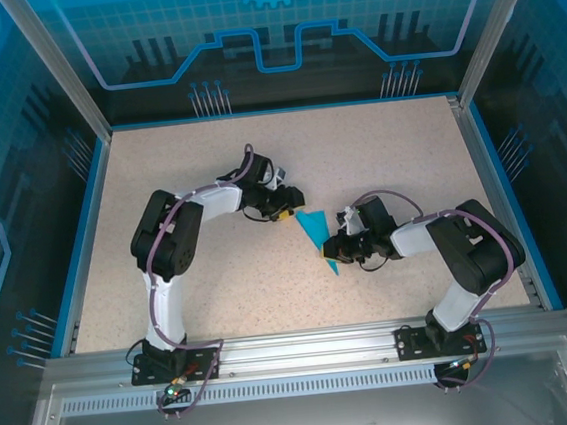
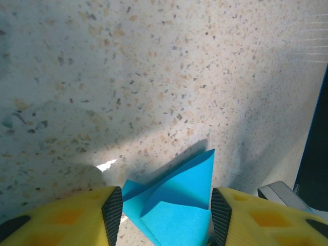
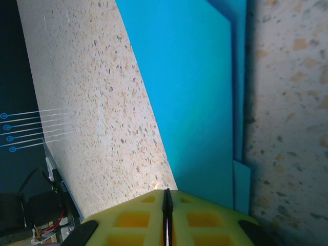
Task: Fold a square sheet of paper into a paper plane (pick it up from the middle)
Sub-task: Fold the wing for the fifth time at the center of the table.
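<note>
Folded cyan-blue paper triangle [image 1: 318,237] lies flat on speckled counter [image 1: 203,311]. Right fingers [image 3: 138,218], pressed together, likely pin its edge; left fingers [image 2: 111,210], spread, straddle the wide end, probably for creasing.

Left arm [image 1: 166,246]: rose from its base at the near edge, elbow bent high, forearm reaching inward. Left gripper [image 1: 288,212]: yellow fingers [image 2: 77,218] with black pads, jaws standing apart. Right arm [image 1: 468,250]: folded likewise, forearm reaching leftward. Right gripper [image 1: 337,250]: yellow fingers [image 3: 133,220] pressed flat together, near its counterpart but apart.
</note>
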Motion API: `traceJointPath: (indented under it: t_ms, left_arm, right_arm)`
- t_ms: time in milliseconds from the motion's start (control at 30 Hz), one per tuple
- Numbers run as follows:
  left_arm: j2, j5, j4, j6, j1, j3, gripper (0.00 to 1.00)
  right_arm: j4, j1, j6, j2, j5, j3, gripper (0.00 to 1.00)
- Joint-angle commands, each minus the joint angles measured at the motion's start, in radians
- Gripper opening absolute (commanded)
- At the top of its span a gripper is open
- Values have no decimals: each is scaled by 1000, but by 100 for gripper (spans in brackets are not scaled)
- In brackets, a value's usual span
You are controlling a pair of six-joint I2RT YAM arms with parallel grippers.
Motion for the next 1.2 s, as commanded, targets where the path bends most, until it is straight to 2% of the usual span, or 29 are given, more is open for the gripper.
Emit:
traceJointPath:
  t_ms: [0, 233, 400, 567, 733, 833, 1000, 1167]
  left_arm:
    - [-103, 30, 18, -26, -13, -26, 53]
    - [-139, 32, 60, -63, -86, -62, 51]
    - [-55, 43, 118, -113, -140, -65, 47]
    - [21, 77, 206, -177, -147, -87, 47]
    - [58, 19, 134, -162, -148, -79, 46]
    - [93, 24, 118, -163, -146, -66, 42]
    - [90, 9, 106, -158, -147, -80, 42]
    - [84, -5, 75, -138, -147, -68, 42]
  right_arm:
    - [-160, -9, -1, 38, 56, -35, 11]
    - [-160, -9, 0, 40, 58, -31, 11]
    - [-160, -9, 3, 33, 58, -32, 11]
    - [-163, -8, 1, 23, 58, -32, 11]
    - [-154, -9, 9, 11, 46, -30, 12]
    - [-146, -5, 16, -17, 19, -24, 13]
    - [-229, 7, 1, -110, 43, 13, 14]
    - [-272, 8, -22, -124, 45, 48, 15]
